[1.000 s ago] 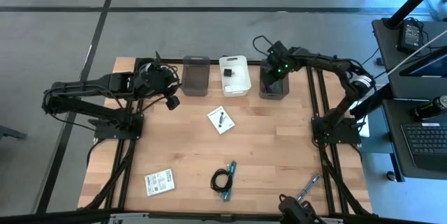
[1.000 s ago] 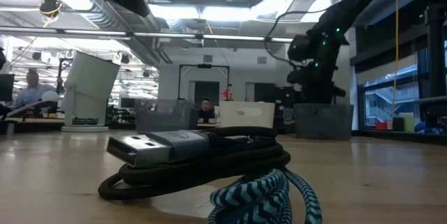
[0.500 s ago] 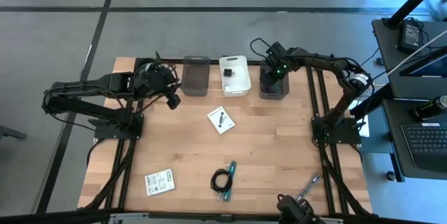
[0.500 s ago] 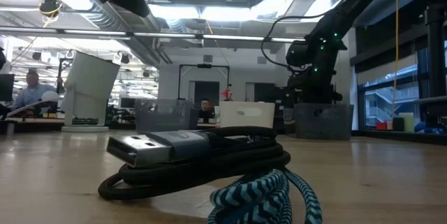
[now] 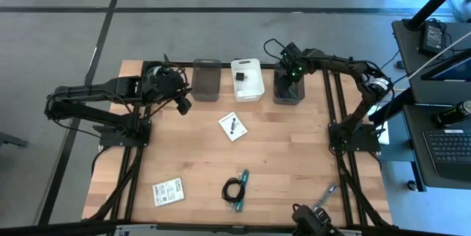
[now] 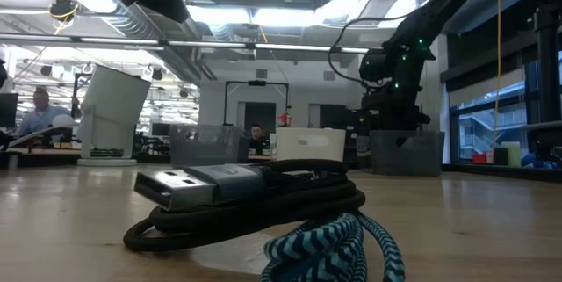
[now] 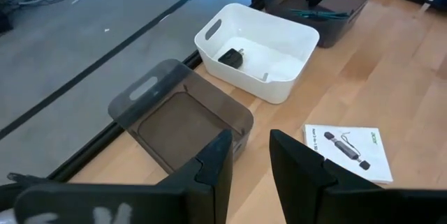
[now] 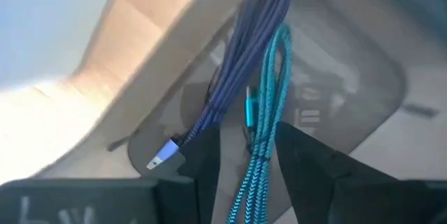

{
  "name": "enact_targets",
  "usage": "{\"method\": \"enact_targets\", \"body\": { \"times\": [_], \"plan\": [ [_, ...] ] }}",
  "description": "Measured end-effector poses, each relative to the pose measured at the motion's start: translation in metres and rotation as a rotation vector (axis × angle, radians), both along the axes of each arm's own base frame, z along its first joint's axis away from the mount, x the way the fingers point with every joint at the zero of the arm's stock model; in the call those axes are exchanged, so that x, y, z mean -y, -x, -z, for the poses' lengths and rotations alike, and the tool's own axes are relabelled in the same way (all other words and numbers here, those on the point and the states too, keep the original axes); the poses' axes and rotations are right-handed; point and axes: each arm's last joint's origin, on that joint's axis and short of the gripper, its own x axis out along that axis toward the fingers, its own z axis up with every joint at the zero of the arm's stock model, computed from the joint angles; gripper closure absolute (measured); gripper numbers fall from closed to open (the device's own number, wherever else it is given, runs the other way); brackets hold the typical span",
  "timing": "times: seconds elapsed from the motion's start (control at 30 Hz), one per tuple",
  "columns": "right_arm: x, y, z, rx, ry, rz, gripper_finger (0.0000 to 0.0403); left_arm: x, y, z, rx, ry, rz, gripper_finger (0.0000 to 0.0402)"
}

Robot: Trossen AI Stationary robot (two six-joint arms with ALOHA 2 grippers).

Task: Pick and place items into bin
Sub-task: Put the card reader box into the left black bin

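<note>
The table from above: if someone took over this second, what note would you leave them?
Left gripper: open, empty, beside the empty grey bin.
Right gripper: over the dark bin, teal cable released in it.
Done: small black item in the white bin.
Left on the table: card, packet, coiled cable, metal tool.

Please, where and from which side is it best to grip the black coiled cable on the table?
Probably from straight above, pinching across the bundled loops of the black coiled cable at mid-coil. It lies flat on the wooden table, and the loops stack thick there. A teal braided cable sits right beside it, so approaching from the opposite side seems safer.
</note>
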Motion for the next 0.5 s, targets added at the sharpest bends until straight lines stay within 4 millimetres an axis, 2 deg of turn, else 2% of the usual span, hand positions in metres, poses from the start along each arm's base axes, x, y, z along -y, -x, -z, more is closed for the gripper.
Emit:
{"method": "enact_targets", "body": {
  "times": [0.13, 0.27, 0.37, 0.5],
  "plan": [
    [0.002, -0.002, -0.033, 0.055, 0.069, -0.015, 0.0274, 0.000, -0.004, 0.003, -0.023, 0.004, 0.015, 0.0311],
    [-0.003, 0.003, -0.078, 0.127, 0.155, -0.025, 0.0301, 0.000, -0.012, 0.004, -0.002, 0.031, 0.053, 0.0311],
    [-0.016, 0.011, -0.109, 0.181, 0.200, -0.033, 0.0332, 0.000, -0.016, 0.005, 0.004, 0.029, 0.053, 0.0311],
    [-0.043, 0.014, -0.135, 0.280, 0.224, -0.118, 0.0383, -0.002, -0.027, 0.005, 0.038, 0.020, 0.046, 0.0311]
  ]
}}
